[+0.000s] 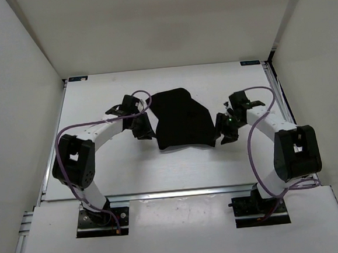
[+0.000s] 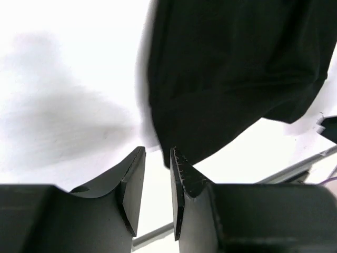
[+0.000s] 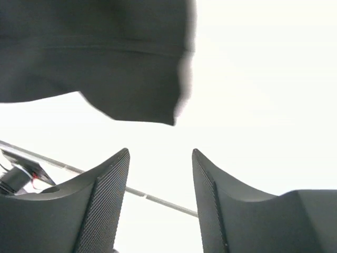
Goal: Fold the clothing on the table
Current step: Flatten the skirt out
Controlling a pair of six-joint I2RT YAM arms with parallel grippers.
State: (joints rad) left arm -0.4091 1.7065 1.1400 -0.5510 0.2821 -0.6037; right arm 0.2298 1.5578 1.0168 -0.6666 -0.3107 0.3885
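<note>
Black fabric: the clothing (image 1: 180, 118) lies on the white table (image 1: 131, 170), between both grippers.
Left gripper (image 2: 157, 154): jaws narrowly parted, nothing between them; the clothing's edge just ahead of its right fingertip.
Right gripper (image 3: 160, 154): jaws wide apart, empty; the clothing's corner ahead and to its left, apart from it.

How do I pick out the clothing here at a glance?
Find the white table. At its middle, between the left gripper and the right gripper, lies the clothing. It is the only soft, matte black sheet; the black grippers beside it are rigid.
</note>
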